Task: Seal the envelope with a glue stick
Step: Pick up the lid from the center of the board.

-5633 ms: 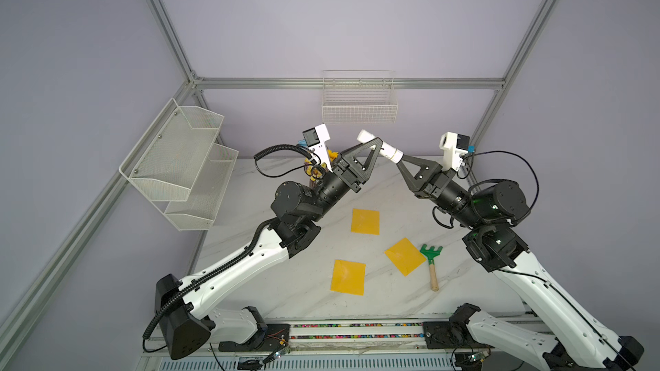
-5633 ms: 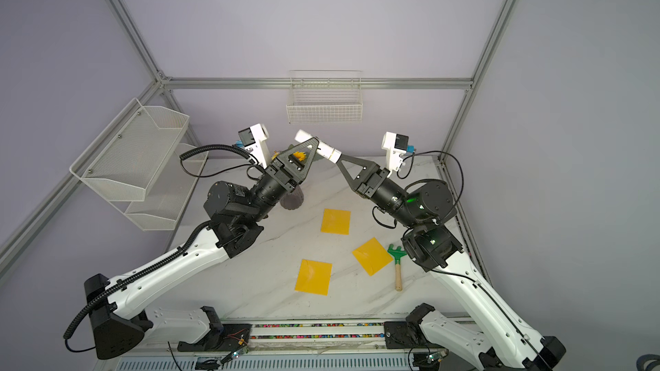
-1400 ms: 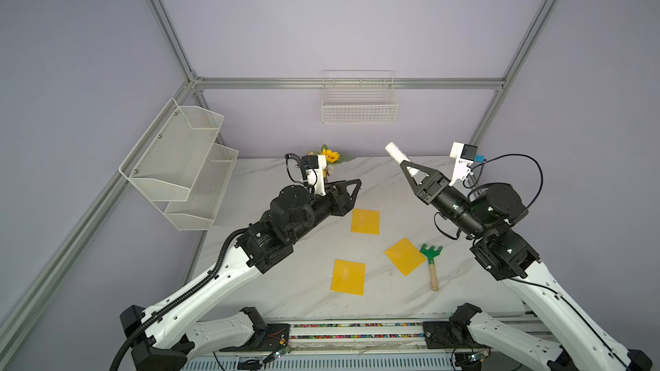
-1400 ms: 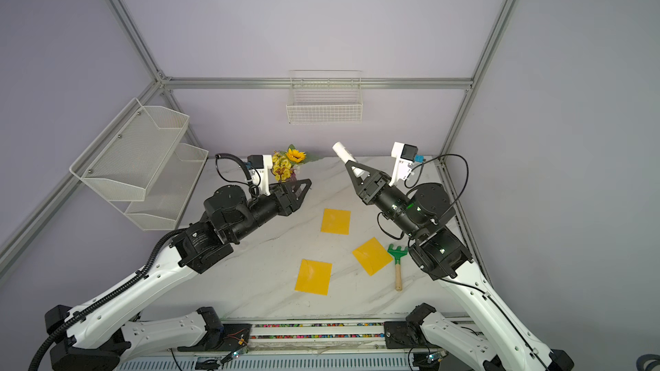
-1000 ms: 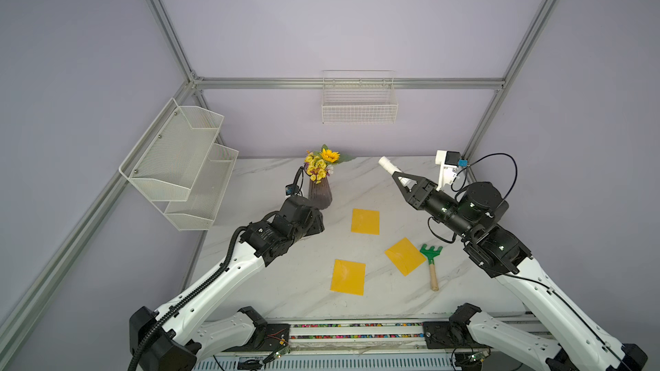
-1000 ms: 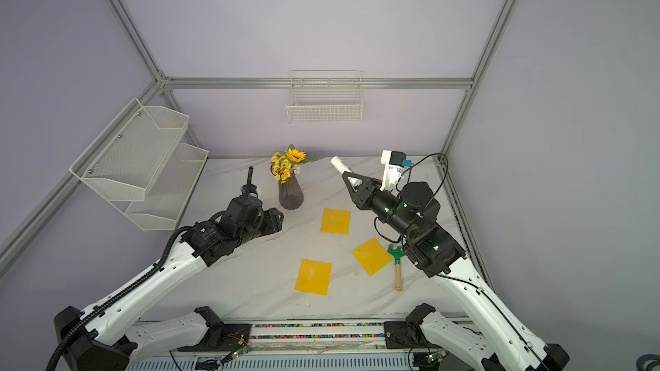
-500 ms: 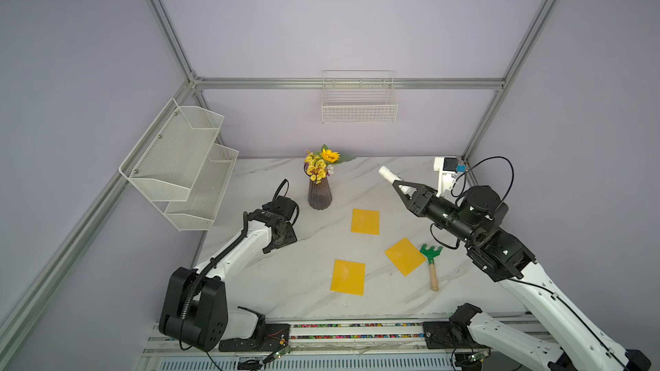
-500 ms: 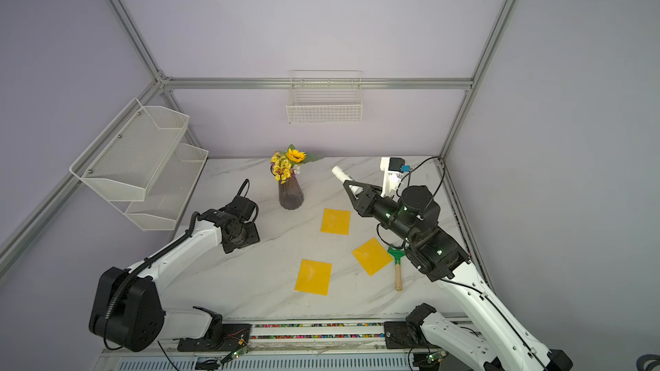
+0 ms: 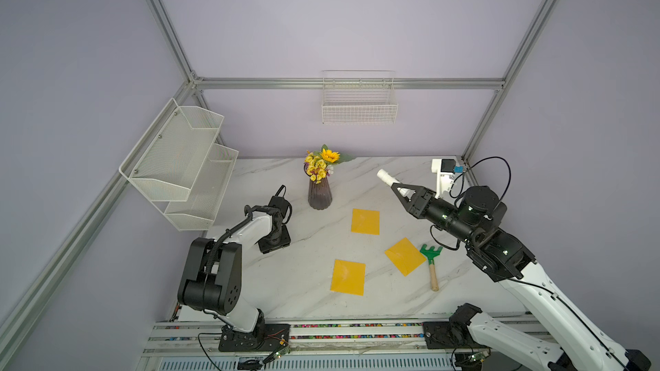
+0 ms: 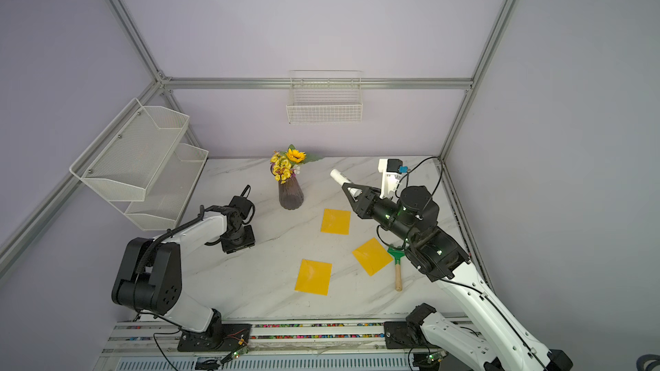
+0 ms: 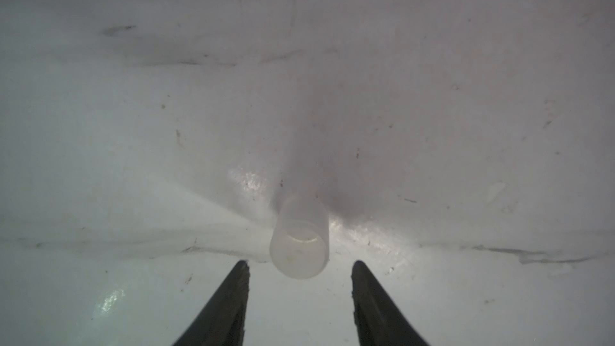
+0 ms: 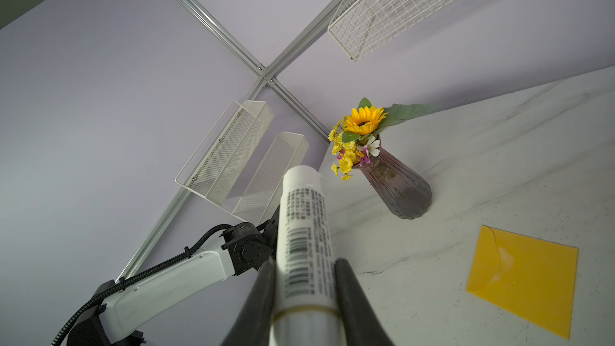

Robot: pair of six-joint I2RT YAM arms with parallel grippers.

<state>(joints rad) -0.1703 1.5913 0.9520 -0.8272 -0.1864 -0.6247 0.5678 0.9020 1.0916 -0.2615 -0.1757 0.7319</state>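
My right gripper hangs above the table's back right, shut on the glue stick, a white tube with a dark-printed label that points up and to the left. Three yellow envelopes lie flat on the marble: one at the middle, one to the right, one nearer the front. My left gripper points down at the table on the left. In the left wrist view its fingers stand open on either side of a small translucent white cap, without touching it.
A purple vase of yellow flowers stands at the back middle. A green rake with a wooden handle lies beside the right envelope. A wire basket hangs on the back wall and a white mesh shelf rack on the left wall.
My left arm has folded back and come down to the table at the left, where the cap now sits between its fingers. The right arm has come down a little and still holds the glue stick.
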